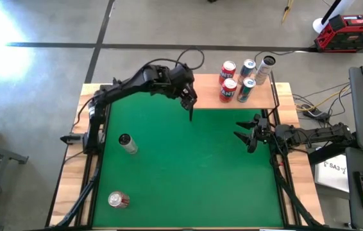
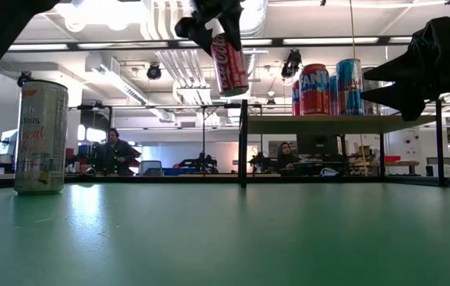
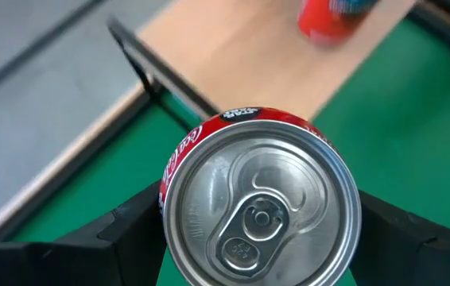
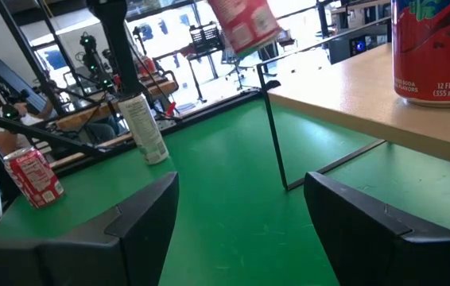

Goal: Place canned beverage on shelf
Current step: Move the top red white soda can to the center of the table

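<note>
Your left pincer (image 1: 190, 102) is gripping a red can (image 2: 229, 62), clamped on its sides, holding it tilted in the air just left of the shelf (image 1: 261, 99) at the high view's upper middle. Your right pincer (image 1: 245, 133) is waiting at right, fingers apart, holding nothing, above the green tabletop (image 1: 188, 173).

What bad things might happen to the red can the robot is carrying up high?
The left tool grips the red can tilted, high over the green table; a slip would drop it. The shelf already holds five cans at its right end, so setting down too near could topple them.
</note>
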`<state>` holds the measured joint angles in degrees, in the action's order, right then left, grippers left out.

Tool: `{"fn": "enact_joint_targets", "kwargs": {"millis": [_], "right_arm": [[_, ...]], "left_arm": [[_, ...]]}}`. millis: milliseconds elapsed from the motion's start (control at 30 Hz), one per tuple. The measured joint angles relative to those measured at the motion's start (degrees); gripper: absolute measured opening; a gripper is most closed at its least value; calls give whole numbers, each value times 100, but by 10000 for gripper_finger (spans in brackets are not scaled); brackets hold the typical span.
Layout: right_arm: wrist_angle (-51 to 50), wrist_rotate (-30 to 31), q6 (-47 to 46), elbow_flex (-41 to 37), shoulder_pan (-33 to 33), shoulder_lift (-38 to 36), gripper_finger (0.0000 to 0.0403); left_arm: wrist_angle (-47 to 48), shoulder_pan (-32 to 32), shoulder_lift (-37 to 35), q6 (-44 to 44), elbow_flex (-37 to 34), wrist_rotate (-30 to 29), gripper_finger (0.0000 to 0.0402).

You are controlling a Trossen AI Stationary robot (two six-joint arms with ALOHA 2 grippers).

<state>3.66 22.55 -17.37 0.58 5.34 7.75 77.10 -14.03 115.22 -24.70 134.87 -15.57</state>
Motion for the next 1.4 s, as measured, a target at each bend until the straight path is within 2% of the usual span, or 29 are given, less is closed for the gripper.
{"fn": "enact_joint_targets", "kwargs": {"millis": [300,500,733,1100,1400], "right_arm": [[0,0,-2,0,-1,0,263],[1,0,-1,0,-1,0,263],[0,0,0,0,-1,0,263],[2,-2,0,0,0,20,263],[2,-2,0,0,0,24,263]], "left_arm": [[224,705,49,-1054,-194,161,283],[-16,1018,570,-1466,-177,186,283],[-543,1024,1190,-1919,2,620,283],[-797,1021,1874,-3015,9,609,284],[-905,1020,2157,-3995,1,584,285]]}}
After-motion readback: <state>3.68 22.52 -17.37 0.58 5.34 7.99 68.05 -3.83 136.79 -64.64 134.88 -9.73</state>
